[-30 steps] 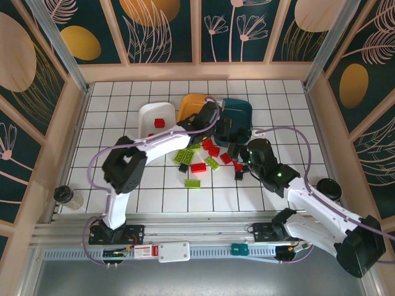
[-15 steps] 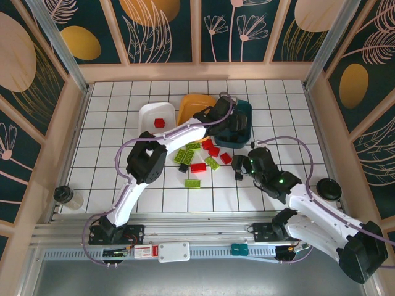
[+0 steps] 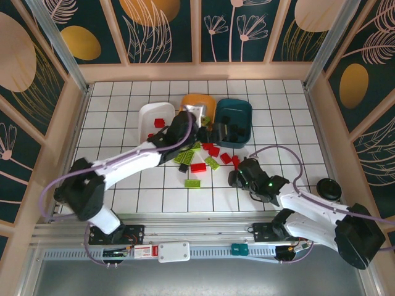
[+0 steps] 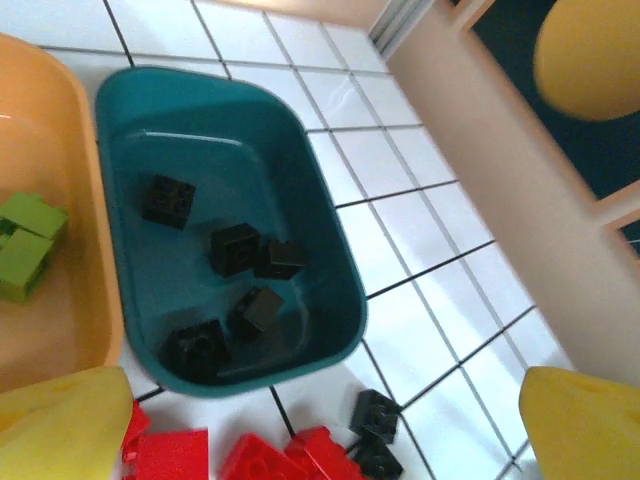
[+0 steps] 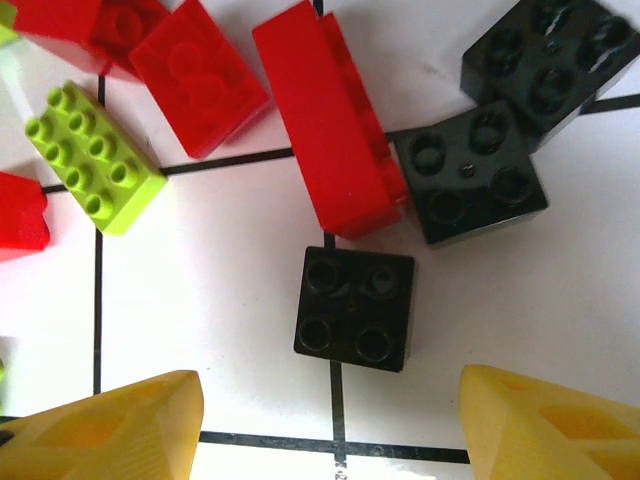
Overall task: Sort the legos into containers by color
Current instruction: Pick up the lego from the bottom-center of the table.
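**Colour sort, partway: right arm poised over a black brick**

Three trays stand in a row at the far side of the table (image 3: 154, 198). The white tray (image 3: 145, 111) holds a red brick (image 3: 159, 123). The orange tray (image 3: 199, 97) holds green bricks (image 4: 24, 245). The teal tray (image 3: 245, 108) holds five black bricks (image 4: 235, 248). A mixed red, green and black pile (image 3: 199, 166) lies loose on the tiles just in front of the trays. More bricks appear loose than sorted, so the task is judged partway.

Left gripper (image 3: 196, 118): hangs by the near ends of the orange and teal trays. Its fingers (image 4: 60, 425) are spread wide with nothing between them. It is judged free for a fresh pick.

Right gripper (image 3: 237, 177): low over the right edge of the pile, fingers (image 5: 110, 425) apart and empty. A black square brick (image 5: 355, 308) lies studs-up just ahead of the gap, with bare tile to either side. A second black brick (image 5: 468, 175) and a long red brick (image 5: 328, 130) sit just beyond it.

Step in hand, as judged: picking a black brick for the teal tray.

Next move: advance until the fingers straddle the square brick, then close on its two flat sides without catching the red one. Lift and carry it over the pile to the teal tray, keeping apart from the left arm, which is close to that path.
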